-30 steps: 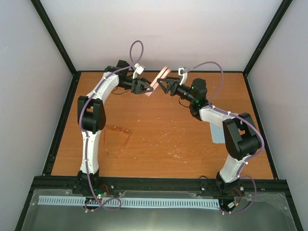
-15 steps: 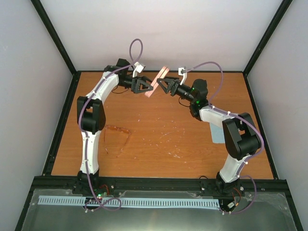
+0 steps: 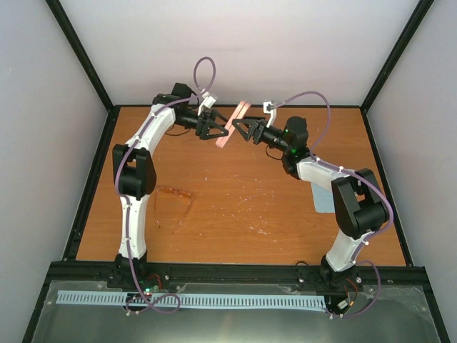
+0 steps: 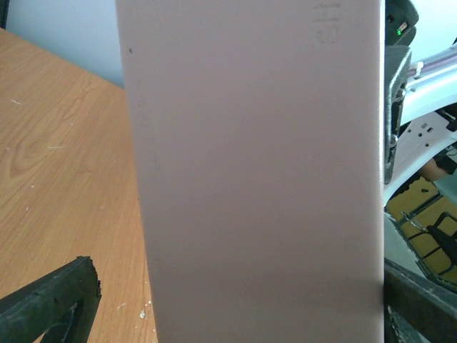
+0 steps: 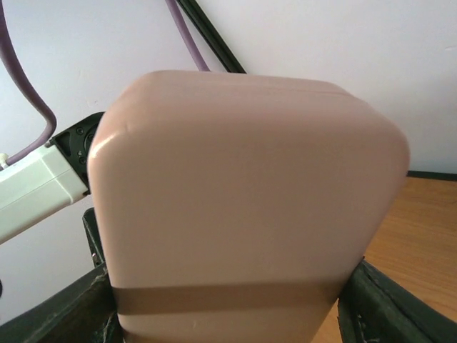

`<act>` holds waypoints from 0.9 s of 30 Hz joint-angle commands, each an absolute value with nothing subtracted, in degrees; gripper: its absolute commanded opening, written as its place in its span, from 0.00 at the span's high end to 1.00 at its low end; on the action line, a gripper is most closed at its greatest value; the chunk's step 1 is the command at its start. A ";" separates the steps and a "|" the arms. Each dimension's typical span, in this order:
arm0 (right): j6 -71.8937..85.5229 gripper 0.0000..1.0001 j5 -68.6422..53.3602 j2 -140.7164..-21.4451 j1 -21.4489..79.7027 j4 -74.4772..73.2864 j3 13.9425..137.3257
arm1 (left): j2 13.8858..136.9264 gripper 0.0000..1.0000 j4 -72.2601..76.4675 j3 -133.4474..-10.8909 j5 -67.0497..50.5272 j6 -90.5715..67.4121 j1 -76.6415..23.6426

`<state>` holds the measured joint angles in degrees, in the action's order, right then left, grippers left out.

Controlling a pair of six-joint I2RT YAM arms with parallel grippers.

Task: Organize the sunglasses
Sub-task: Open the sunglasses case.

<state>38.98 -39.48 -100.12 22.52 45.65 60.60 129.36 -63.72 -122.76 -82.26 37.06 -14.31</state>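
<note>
The pale pink case (image 3: 233,123) hangs tilted in the air over the back middle of the table. My left gripper (image 3: 216,129) is open around its left side and my right gripper (image 3: 243,127) is shut on its right side. In the left wrist view the case (image 4: 250,171) fills the frame between my fingers (image 4: 50,304). In the right wrist view the case (image 5: 243,200) sits between both black fingers (image 5: 389,304). The sunglasses (image 3: 175,204), thin and amber-brown, lie on the table at the near left, beside my left arm and apart from both grippers.
The light blue cloth (image 3: 320,201) lies flat at the right, partly under my right arm. The wooden table (image 3: 243,207) has black rails at its edges and pale walls on three sides.
Both grippers and the pink case have stayed in about the same place. The sunglasses and the cloth have not moved.
</note>
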 commanded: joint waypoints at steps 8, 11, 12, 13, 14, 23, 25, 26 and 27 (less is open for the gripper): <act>39.50 0.66 -43.41 -96.37 22.50 47.19 60.42 | 127.48 0.00 -56.88 -123.73 -75.14 34.92 -14.88; 38.20 0.73 -44.04 -95.25 22.50 44.92 60.14 | 127.72 0.00 -55.58 -123.50 -75.04 34.20 -14.24; 37.75 0.74 -44.16 -94.80 22.46 44.25 60.05 | 127.77 0.00 -55.24 -123.50 -74.74 34.19 -13.88; 37.28 0.80 -44.28 -94.30 22.49 43.42 59.87 | 127.72 0.00 -54.85 -123.42 -74.38 34.19 -13.56; 36.97 0.81 -44.40 -93.84 22.46 42.96 59.59 | 127.80 0.00 -54.56 -123.36 -74.10 34.30 -13.11; 36.21 0.83 -45.19 -90.48 22.50 40.36 57.05 | 128.60 0.00 -56.33 -123.44 -71.77 38.20 -11.16; 35.27 0.83 -43.63 -89.88 22.46 39.51 56.74 | 128.43 0.00 -56.36 -123.57 -72.60 38.09 -11.16; 34.72 0.83 -42.52 -89.69 22.49 39.21 56.62 | 128.20 0.00 -56.25 -123.76 -73.22 37.83 -11.16; 34.19 0.84 -41.47 -89.61 22.50 39.06 56.55 | 128.01 0.00 -56.22 -123.92 -74.13 37.38 -11.16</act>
